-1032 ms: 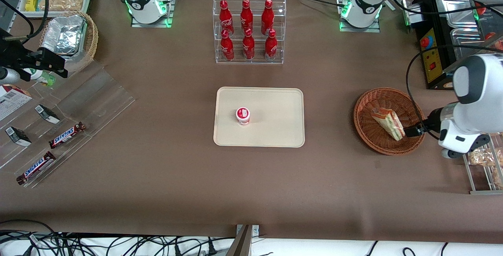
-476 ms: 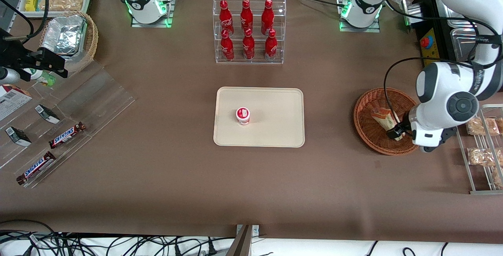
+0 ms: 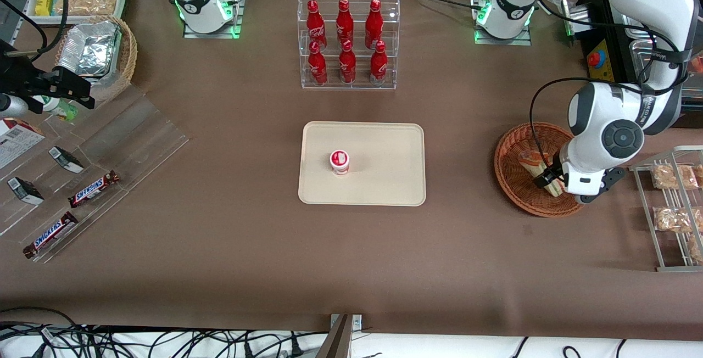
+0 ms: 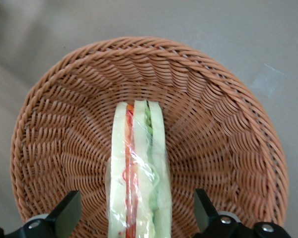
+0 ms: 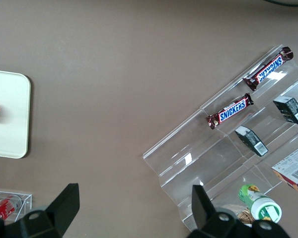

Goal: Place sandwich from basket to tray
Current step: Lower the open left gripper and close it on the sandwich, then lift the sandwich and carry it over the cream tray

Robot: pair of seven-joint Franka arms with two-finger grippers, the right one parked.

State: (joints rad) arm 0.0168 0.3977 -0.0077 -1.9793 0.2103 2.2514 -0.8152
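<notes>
**Pincer spread wide over the sandwich in the basket**

The wedge-shaped sandwich in clear wrap (image 4: pixel 137 168), pale bread with green, red and orange filling layers, lies in the round reddish-brown woven wicker basket (image 3: pixel 513 182), toward the working arm's end of the brown-covered table (image 3: pixel 230 248); in the front view only part of the sandwich (image 3: pixel 530 159) shows past the arm; the left arm's black two-finger pincer (image 3: pixel 546 178) hangs low over the basket, directly above the wedge; in the wrist view the pincer (image 4: pixel 137 218) has its fingers (image 4: pixel 67 215) set wide, one on each side of the sandwich, with clear gaps between each finger and the wrap, so nothing is gripped.

The flat rectangular cream-beige tray with rounded corners (image 3: pixel 384 182) sits at the middle of the table, well apart from the basket; a small white cup with a red-and-white lid (image 3: pixel 339 161) stands on it; a clear acrylic rack of six red bottles (image 3: pixel 347 42) stands farther from the front camera than the tray.
</notes>
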